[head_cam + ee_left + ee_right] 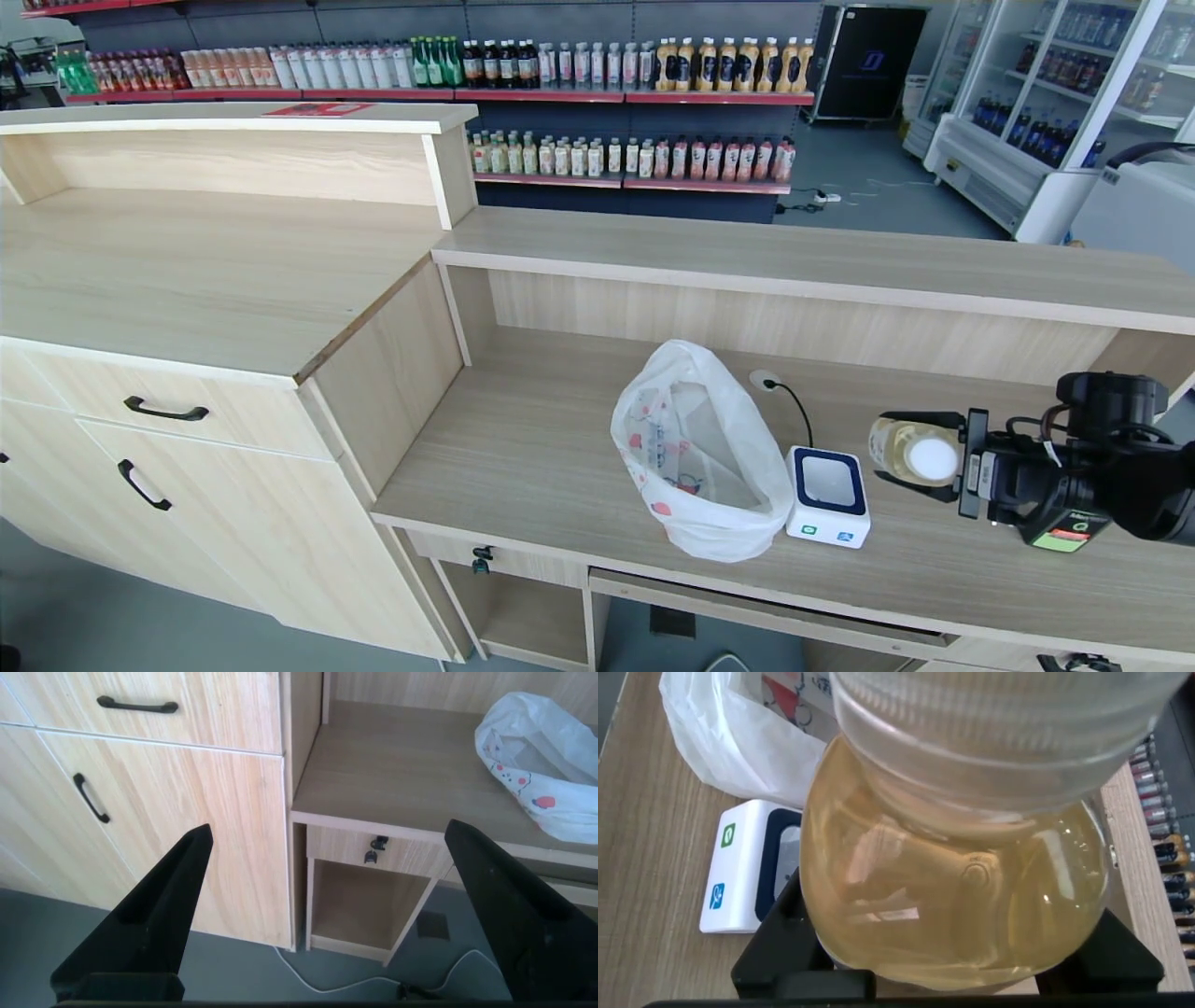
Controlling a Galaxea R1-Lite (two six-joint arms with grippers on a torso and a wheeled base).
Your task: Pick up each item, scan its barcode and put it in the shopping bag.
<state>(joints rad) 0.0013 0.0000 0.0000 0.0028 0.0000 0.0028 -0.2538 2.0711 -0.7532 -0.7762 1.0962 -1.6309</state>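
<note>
The right gripper (pixel 901 450) clamps a bottle (pixel 922 457) in its jaws near the scanner (pixel 827 495) (scan probably pending). The bag (pixel 695 448) looks empty. The left gripper (pixel 329 835) has its jaws wide.

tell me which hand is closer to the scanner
Right. The right hand, shut on the bottle, is just beside the scanner above the counter. The left hand is open, raised facing the cupboard doors, off the counter's other end beyond the shopping bag.
</note>
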